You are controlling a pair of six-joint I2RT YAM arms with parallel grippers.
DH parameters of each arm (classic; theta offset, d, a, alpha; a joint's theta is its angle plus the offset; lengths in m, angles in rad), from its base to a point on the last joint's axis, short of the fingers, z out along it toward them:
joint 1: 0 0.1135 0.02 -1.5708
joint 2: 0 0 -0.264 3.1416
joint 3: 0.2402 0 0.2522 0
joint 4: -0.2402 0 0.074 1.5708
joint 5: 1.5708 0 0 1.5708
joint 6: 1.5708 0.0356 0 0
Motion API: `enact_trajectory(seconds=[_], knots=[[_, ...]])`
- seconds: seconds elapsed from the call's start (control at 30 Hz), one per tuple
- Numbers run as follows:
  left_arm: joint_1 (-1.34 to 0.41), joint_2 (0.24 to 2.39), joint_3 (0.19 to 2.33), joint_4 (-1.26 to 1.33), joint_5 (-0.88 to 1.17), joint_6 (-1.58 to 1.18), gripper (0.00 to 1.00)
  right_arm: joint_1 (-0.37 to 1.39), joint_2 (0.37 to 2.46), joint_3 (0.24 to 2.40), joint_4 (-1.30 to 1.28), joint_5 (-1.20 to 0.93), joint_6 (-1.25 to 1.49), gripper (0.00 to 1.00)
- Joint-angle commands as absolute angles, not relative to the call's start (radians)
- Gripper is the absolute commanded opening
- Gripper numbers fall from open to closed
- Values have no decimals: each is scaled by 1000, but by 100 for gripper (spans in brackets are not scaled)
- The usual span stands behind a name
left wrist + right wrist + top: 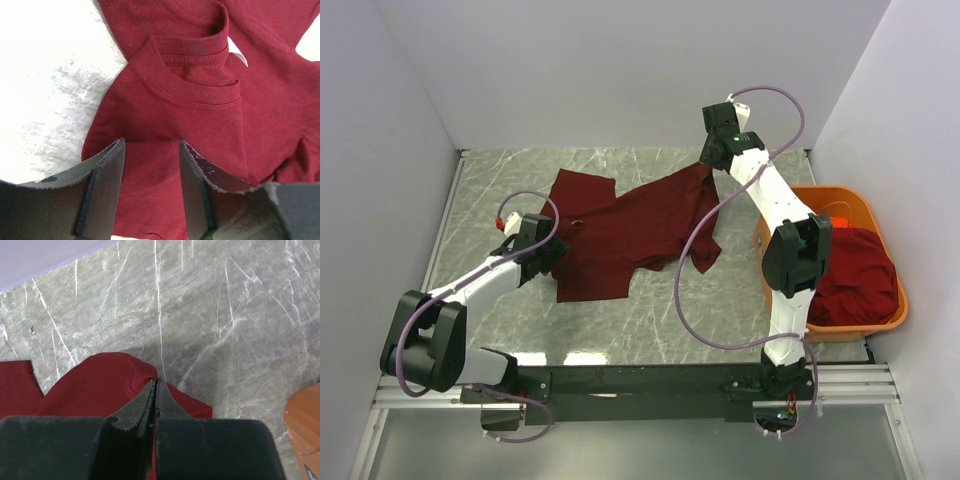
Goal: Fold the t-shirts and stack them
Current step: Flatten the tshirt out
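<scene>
A dark maroon t-shirt (630,225) lies spread and rumpled on the marble table. My left gripper (548,255) hovers low over its left side, just below the ribbed collar (192,47). Its fingers stand open, with flat cloth (150,180) showing between them and nothing pinched. My right gripper (708,165) is at the shirt's far right corner, shut on a fold of its edge (125,385). In the right wrist view the closed tips (155,381) bite the maroon hem. Another maroon t-shirt (855,275) lies bunched in the basket.
An orange plastic basket (840,195) stands at the right edge of the table, its corner visible in the right wrist view (302,430). White walls close in the table on the left, back and right. Purple cables loop above both arms.
</scene>
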State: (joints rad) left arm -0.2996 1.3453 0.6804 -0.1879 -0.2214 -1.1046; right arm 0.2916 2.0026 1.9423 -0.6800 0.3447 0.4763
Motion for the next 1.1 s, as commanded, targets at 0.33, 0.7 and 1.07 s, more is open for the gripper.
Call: enact_trajectory(seconds=[0.33,0.7,1.07], knots=[[-295,1377,681,-189,-172,-1127,50,287,2029,1957,-644,345,468,0],[-221,1355,735,-224,-127,-1082,1,262,2083,2049,-663,359,459,0],[64,1019,822,-457,-144,-954,1,190,2206,2226,-631,356,459,0]])
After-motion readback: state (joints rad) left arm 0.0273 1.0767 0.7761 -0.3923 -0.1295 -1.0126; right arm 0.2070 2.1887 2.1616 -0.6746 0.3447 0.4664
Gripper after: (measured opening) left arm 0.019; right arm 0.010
